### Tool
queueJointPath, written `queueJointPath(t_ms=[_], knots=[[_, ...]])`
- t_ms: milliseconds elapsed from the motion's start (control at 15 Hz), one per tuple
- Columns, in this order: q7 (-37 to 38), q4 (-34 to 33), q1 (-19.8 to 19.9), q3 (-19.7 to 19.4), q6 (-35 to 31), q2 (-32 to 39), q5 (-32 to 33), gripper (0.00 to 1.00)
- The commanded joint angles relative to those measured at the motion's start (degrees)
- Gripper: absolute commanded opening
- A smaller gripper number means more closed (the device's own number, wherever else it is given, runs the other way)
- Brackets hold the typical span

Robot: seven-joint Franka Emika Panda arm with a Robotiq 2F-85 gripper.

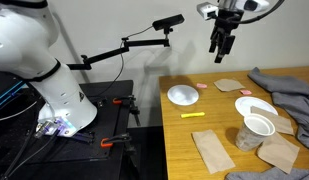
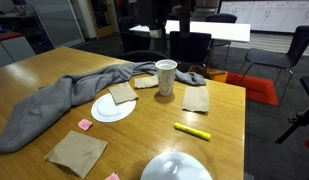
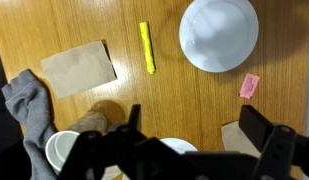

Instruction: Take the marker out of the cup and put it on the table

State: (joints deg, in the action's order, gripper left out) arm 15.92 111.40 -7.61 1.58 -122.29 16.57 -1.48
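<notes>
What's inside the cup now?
Nothing sticks out of the cup. The yellow marker lies flat on the table instead. The cup's bottom can't be seen clearly.

Black office chairs [image 2: 191, 47] are drawn up to a white table [image 2: 226, 112] in an exterior view, with a further chair [image 2: 294, 55] set well apart toward the room's edge. A white panel [image 2: 224, 28] is seen across the back of the room. The floor is covered in dark grey carpet [image 2: 279, 105], on which an orange-red mat [image 2: 256, 88] is laid. A plain pale wall [image 1: 104, 20] is shown in an exterior view. The room is evenly lit.
</notes>
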Motion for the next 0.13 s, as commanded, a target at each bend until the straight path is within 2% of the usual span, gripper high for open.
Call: queueJointPath(t_ms=[0,67], knots=[[0.1,0.0,0.4,0.4,0.0,0.0,0.1,1.0],[0.1,0.1,0.4,0.4,0.0,0.0,0.1,1.0]])
